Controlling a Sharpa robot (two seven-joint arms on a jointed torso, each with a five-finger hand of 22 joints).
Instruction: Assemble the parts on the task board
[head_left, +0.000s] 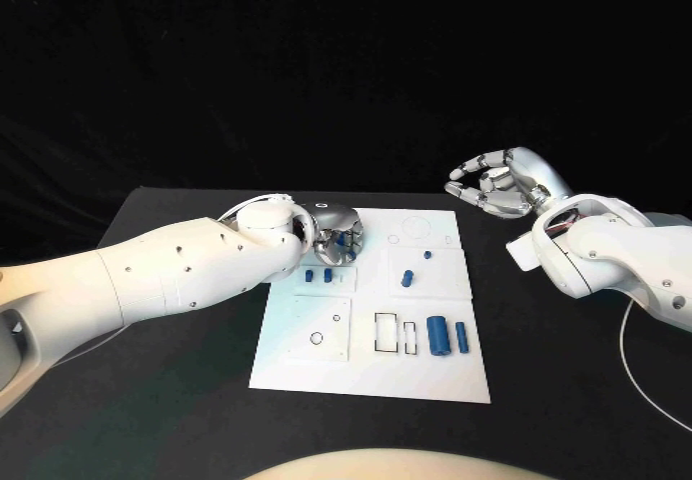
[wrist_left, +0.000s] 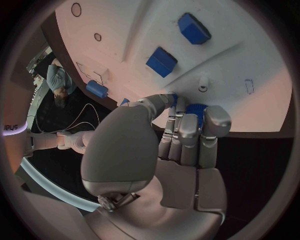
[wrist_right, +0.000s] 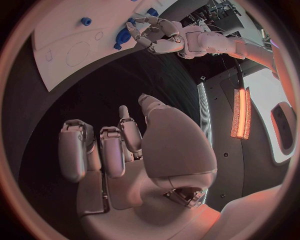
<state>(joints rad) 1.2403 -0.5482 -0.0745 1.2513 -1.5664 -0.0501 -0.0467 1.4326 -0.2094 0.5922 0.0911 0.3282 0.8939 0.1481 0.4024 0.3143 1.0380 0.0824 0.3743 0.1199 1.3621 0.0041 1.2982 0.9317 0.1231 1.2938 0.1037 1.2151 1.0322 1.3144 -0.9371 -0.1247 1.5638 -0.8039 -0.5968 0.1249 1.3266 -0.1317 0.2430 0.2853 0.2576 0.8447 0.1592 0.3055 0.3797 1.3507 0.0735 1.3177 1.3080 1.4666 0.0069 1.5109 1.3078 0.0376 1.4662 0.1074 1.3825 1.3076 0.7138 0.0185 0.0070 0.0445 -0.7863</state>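
The white task board (head_left: 361, 370) lies in the middle of the black table. My left hand (head_left: 335, 238) reaches down onto its far left part, and its fingertips (wrist_left: 187, 122) close around a small blue part (wrist_left: 195, 108) on the board. Two blue blocks (wrist_left: 161, 61) lie just on the near side of the fingers. Further blue parts sit mid-board (head_left: 407, 278) and as two cylinders lying flat near the right edge. My right hand (head_left: 498, 185) hangs above the table, off the board's far right corner, holding nothing, its fingers loosely bent and apart. The right wrist view shows the left hand (wrist_right: 153, 32) on the board (wrist_right: 62, 55).
Outlined recesses mark the board: a circle (head_left: 411, 230) at the far side, a rectangle (head_left: 389, 335) beside the cylinders and small holes (head_left: 317, 338) at the near left. Bare black table (head_left: 577, 400) surrounds the board. A thin cable (head_left: 635, 370) trails by my right arm.
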